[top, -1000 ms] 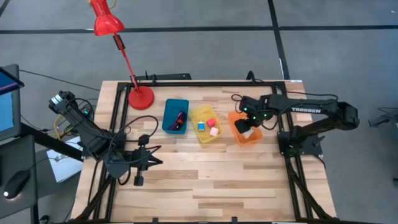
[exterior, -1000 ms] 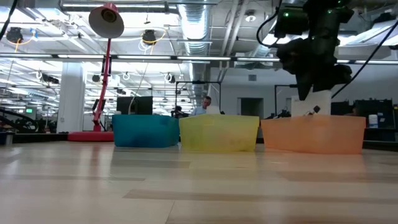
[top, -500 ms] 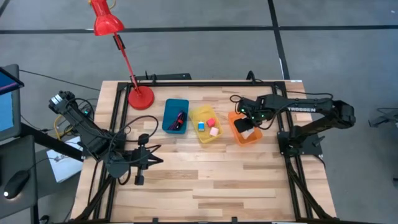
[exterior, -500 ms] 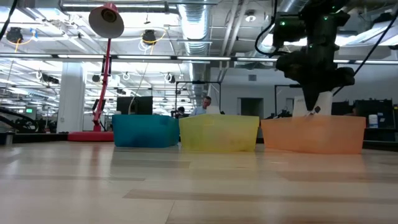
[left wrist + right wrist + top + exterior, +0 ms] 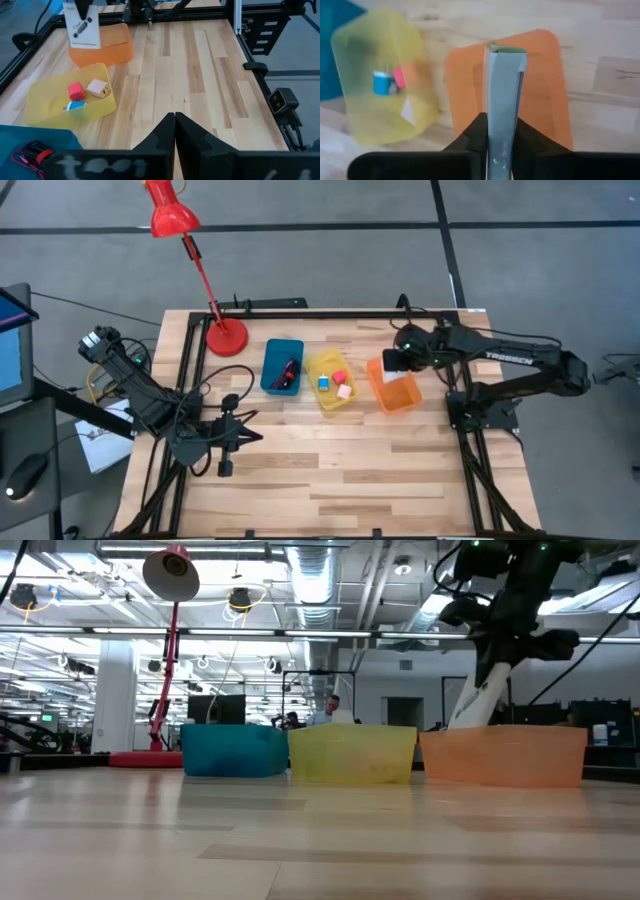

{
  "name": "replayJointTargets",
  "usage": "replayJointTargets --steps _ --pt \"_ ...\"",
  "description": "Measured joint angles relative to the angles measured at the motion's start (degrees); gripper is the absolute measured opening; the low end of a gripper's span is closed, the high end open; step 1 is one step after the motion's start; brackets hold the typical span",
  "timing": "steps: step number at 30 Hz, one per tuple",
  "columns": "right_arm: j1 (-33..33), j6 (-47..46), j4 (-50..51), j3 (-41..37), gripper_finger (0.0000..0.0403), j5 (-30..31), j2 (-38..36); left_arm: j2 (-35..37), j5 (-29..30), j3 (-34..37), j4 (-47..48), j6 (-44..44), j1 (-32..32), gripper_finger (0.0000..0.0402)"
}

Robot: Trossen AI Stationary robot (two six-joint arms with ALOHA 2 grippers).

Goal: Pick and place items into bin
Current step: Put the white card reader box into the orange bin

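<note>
Right gripper (image 5: 392, 361) hangs over the far edge of the orange bin (image 5: 398, 394), jaws clamped on the white card (image 5: 480, 702). In the low view the card is lifted out of the bin, long axis tilted: lower end toward the yellow bin's side, upper end leaning up into the gripper, its bottom just behind the orange rim. Right wrist view shows the card (image 5: 501, 105) edge-on, a thin slab running straight out from between the jaws, orange bin (image 5: 545, 100) below it. Left wrist view shows the card's (image 5: 81, 27) face with the black mark, hanging above the orange bin (image 5: 107, 47).

Yellow bin (image 5: 332, 380) sits between the blue bin (image 5: 282, 366) and the orange one, all three in a row on the desk (image 5: 330, 470). Yellow bin holds the red block (image 5: 76, 91), pink block (image 5: 97, 88) and light-blue block (image 5: 76, 105), close together. Blue bin holds the dark red cord (image 5: 31, 152) and a bundled black cable with a red tie, long axis roughly along the bin's length.

Left gripper (image 5: 222, 446) is held high over the near-left part of the desk, well apart from the bins, jaws closed together with nothing between them.

Red lamp (image 5: 225, 337) stands at the far left corner.
</note>
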State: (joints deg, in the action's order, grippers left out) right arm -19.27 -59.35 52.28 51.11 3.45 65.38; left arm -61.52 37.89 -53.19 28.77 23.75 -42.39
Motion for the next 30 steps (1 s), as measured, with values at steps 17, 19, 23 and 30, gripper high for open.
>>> replayJointTargets --steps 17,19,23,30 --pt "9.00 -19.86 -10.35 -10.21 0.0046 3.33 -4.76 0.00 0.02 0.00 0.02 -0.44 0.00 0.0000" --pt "8.59 -20.18 -13.11 -10.19 0.0048 3.82 -4.85 0.00 0.02 0.00 0.02 -0.44 0.00 0.0000" --pt "7.95 -19.91 -11.62 -10.19 0.0069 4.05 -4.28 0.00 -0.01 0.00 0.02 -0.31 0.00 0.0000" --pt "7.94 -19.68 -7.59 -10.19 0.0114 3.68 -1.04 -0.02 -0.49 0.00 -0.35 -0.31 0.00 0.0000"
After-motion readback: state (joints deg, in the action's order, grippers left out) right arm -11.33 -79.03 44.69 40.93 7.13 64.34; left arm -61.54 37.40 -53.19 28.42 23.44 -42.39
